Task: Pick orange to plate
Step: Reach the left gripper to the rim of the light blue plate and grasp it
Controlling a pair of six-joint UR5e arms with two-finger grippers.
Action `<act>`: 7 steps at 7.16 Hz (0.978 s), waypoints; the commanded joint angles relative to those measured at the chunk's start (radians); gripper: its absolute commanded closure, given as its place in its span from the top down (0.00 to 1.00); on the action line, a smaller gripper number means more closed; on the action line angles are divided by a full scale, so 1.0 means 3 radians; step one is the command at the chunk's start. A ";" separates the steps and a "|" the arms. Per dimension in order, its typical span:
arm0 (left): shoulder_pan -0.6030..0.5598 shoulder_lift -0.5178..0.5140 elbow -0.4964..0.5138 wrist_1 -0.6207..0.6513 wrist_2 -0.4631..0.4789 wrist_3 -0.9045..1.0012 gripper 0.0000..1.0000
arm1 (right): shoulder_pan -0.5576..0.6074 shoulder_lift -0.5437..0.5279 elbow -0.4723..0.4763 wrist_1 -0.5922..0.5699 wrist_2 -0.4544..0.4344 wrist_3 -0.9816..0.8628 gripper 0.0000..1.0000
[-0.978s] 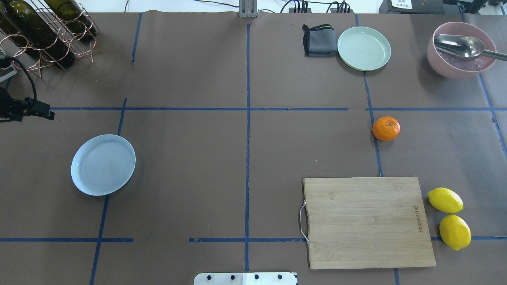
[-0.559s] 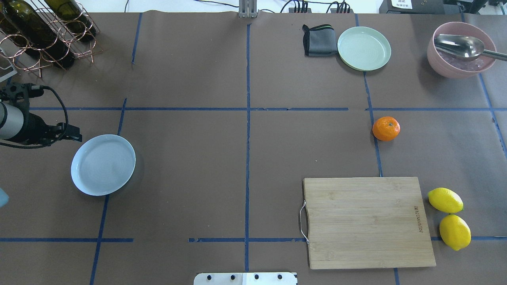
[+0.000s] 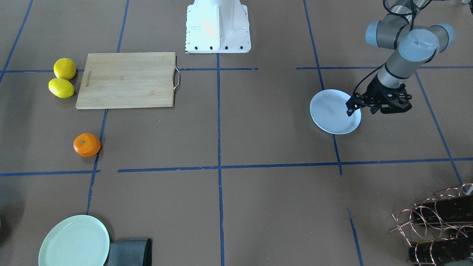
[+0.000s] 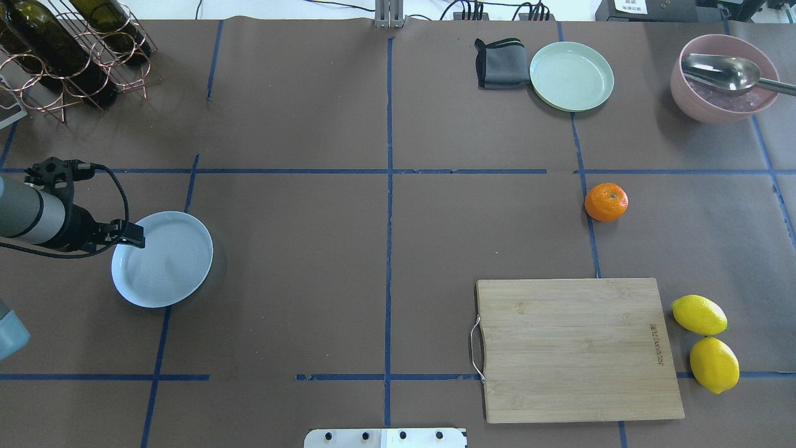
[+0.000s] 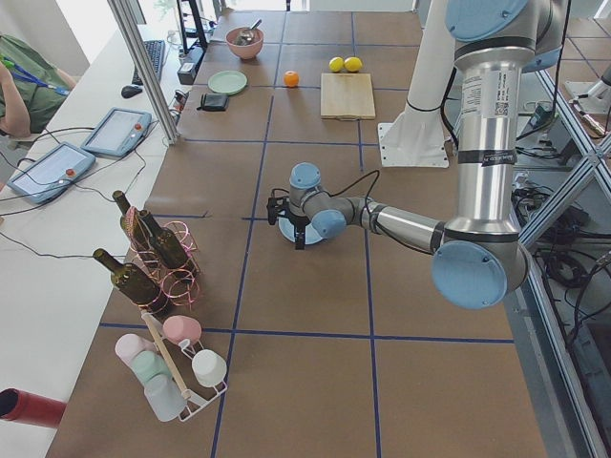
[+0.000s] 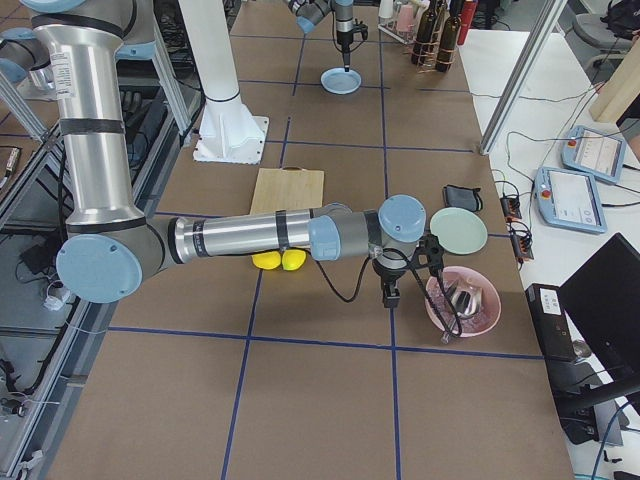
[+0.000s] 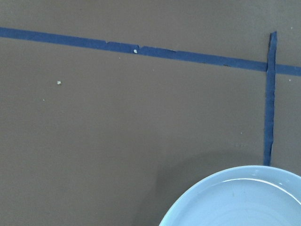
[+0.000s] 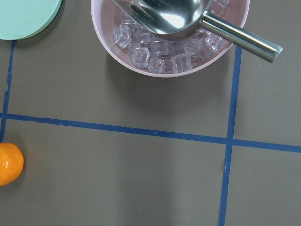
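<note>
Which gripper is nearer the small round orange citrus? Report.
Right. The right gripper hangs by the pink ice bowl, near the orange citrus; the left gripper is over the rim of the round pale-blue plate, far across the table.

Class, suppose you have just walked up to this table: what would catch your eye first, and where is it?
The bright orange stands out, alone on a blue tape line in the overhead view's right half. Two yellow lemons lie beside the wooden cutting board. At the left, the left gripper hangs over the rim of the pale blue plate.
</note>
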 commanded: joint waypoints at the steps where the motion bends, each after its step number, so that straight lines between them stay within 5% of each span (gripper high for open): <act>1: 0.0067 0.0049 0.0008 0.0002 -0.0003 0.0022 1.00 | 0.0000 0.0000 0.0001 0.0005 0.0004 0.0000 1.00; 4: 0.0072 0.0090 0.0013 0.0002 -0.0008 0.0032 1.00 | 0.0000 -0.0005 0.0026 0.0000 0.0004 0.0011 1.00; 5: 0.0077 0.0100 0.0008 -0.0003 -0.0008 0.0032 0.90 | 0.0000 0.0000 0.0026 0.0005 0.0004 0.0011 1.00; 6: 0.0082 0.0100 0.0008 -0.0003 -0.0008 0.0027 0.58 | 0.0000 0.0000 0.0026 0.0005 0.0004 0.0011 1.00; 7: 0.0087 0.0100 0.0008 -0.0003 -0.0008 0.0027 0.41 | 0.0000 0.0000 0.0031 0.0005 0.0004 0.0011 1.00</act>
